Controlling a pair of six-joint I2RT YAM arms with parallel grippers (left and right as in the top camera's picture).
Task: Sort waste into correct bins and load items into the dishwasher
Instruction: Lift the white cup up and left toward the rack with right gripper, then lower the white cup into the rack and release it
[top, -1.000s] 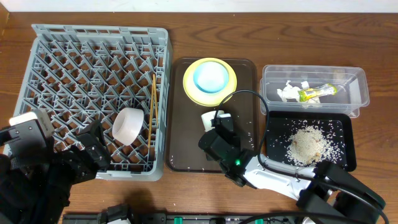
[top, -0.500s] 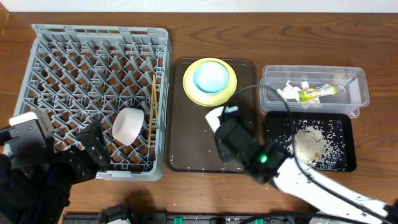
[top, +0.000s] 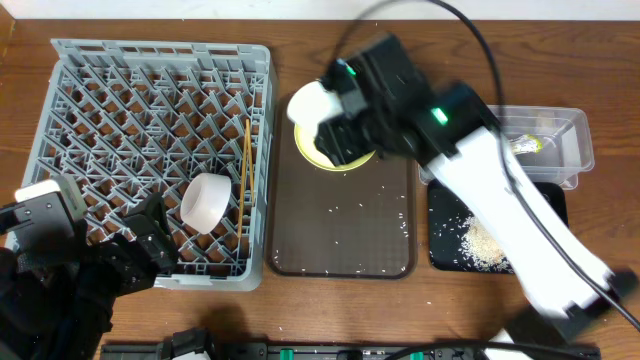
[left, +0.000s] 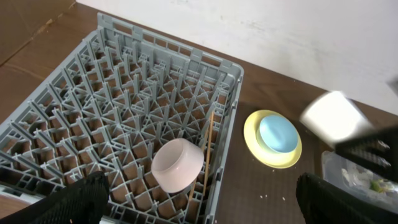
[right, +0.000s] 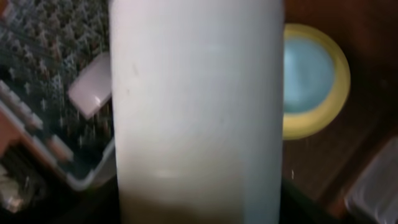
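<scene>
Right pincer (top: 335, 120) grips the white cup (top: 308, 104) aloft, just right of the rack (top: 100, 60). If the grip slips, the cup could drop onto the plate (left: 250, 134). Left pincer (left: 205, 205) is wide and empty.

Brown wooden table (top: 610, 75); white wall (left: 280, 28) behind; even, soft light.

No legible text, label, brand, number or sign appearing in any view. Snack wrapper (top: 529, 145) lying in clear tub (top: 578, 132), showing green-and-yellow print, too small and blurred for reading.
</scene>
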